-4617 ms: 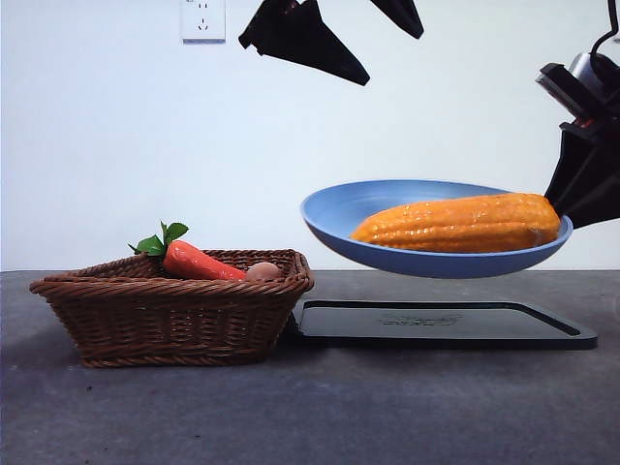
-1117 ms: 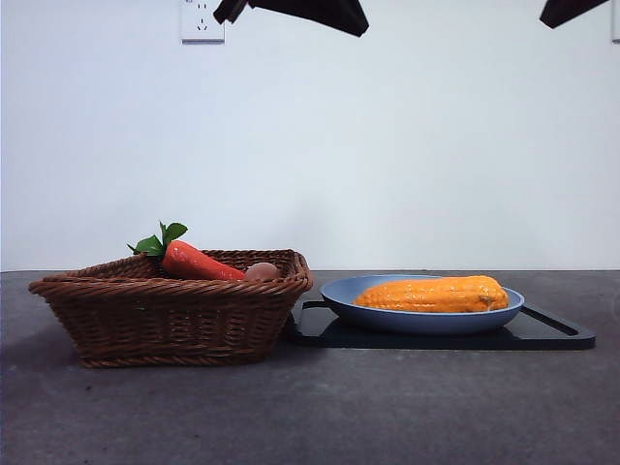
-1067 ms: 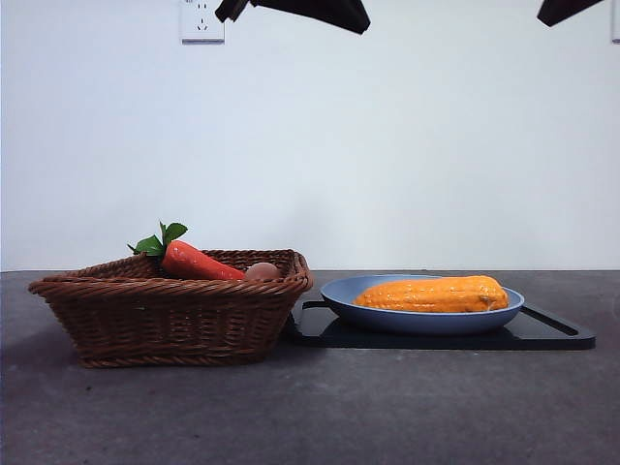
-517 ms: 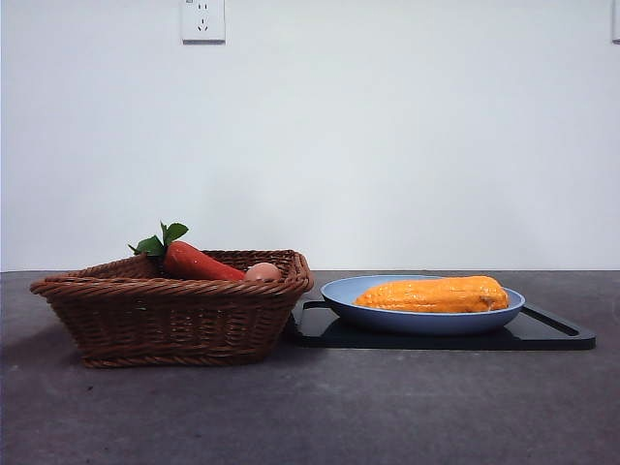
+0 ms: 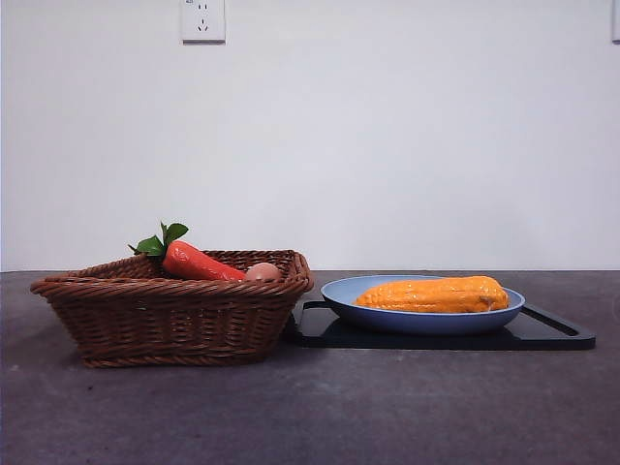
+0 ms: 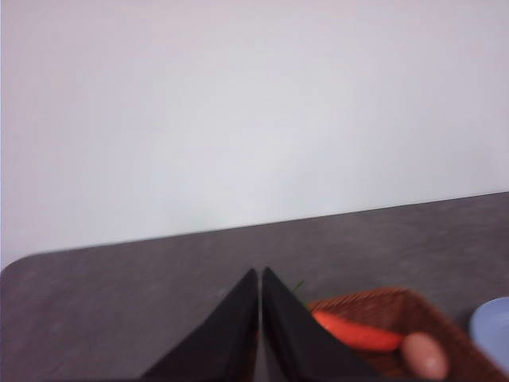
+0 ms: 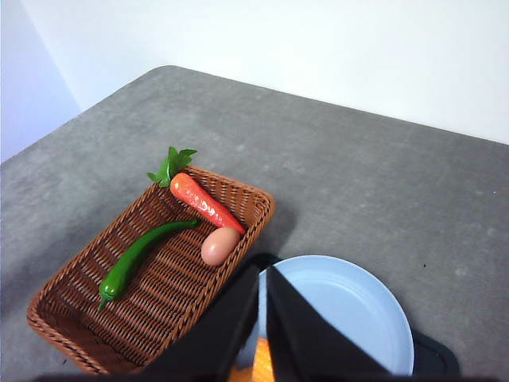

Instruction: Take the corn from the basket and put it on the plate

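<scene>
Now the corn [image 5: 432,294] lies on the plate [image 5: 344,291]; both pincers, left [image 6: 260,274] and right [image 7: 262,274], hang closed, empty.

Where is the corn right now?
In the front view the corn lies in the blue plate on the black tray, right of the basket.

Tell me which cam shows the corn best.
Front view: the corn lies in full side profile on the blue plate. The right wrist view shows only an orange sliver behind that arm's shut claw. The left wrist view doesn't show it.
</scene>
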Tool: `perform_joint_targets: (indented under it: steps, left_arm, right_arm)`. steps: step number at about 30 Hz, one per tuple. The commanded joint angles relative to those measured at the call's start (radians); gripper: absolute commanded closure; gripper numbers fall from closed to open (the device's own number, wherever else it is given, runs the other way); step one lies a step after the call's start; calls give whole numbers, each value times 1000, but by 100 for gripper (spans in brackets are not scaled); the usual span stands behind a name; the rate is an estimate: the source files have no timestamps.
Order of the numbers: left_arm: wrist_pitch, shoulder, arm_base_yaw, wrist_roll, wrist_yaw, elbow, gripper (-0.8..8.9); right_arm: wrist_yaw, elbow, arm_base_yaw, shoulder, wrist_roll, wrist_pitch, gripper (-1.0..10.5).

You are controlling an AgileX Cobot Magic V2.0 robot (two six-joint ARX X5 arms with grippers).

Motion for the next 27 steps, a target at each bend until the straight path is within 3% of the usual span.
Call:
perform_joint_targets:
  steps: [1,5,12,18,27]
  left_arm:
    - [41,-89,6,-2,-68,-127,807]
    - [50,-232,7,-7,-134,-296,807]
    - [42,-387,7,-31,-138,-471,807]
    - [11,-455,7,-51,-142,-549,807]
    - [-151,-566,7,-55,-142,-582,807]
  right_arm:
    - [1,10,2,4,-8,11,945]
    - [1,10,2,4,-8,11,945]
    - [1,10,2,3,-8,11,945]
    - [1,10,2,3,-8,11,945]
    - [1,10,2,4,-8,11,945]
